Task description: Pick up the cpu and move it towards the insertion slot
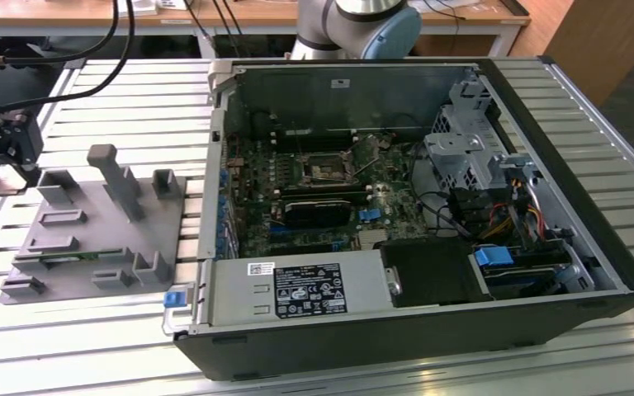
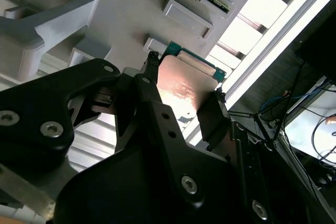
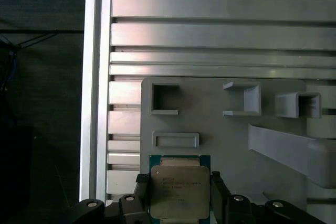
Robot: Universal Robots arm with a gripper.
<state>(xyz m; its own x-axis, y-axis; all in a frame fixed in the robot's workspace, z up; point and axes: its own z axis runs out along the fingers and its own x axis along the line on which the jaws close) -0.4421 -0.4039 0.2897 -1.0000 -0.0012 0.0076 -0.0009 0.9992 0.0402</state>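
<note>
The cpu (image 3: pixel 178 190), a flat square chip with a silvery top and a green rim, sits between my gripper's (image 3: pixel 179 199) two black fingers (image 3: pixel 140 199), which press on its opposite sides. The second wrist view shows the same grip, with the cpu (image 2: pixel 185 83) in the gripper (image 2: pixel 184 92) and the grey fixture plate behind it. In the exterior view the gripper (image 1: pixel 6 169) hangs at the far left, just beyond the plate's left edge. The insertion slot (image 1: pixel 326 169), a small dark square socket with a metal frame, lies on the motherboard inside the open case, well to the exterior view's right.
The grey fixture plate (image 1: pixel 96 239) carries several blocks and a tall post (image 1: pixel 113 177). The open computer case (image 1: pixel 581 247) has raised walls around the motherboard, a power supply (image 1: pixel 284 293) at the front and a long black card (image 1: pixel 317 213). The slatted metal table (image 1: pixel 130 107) lies beneath.
</note>
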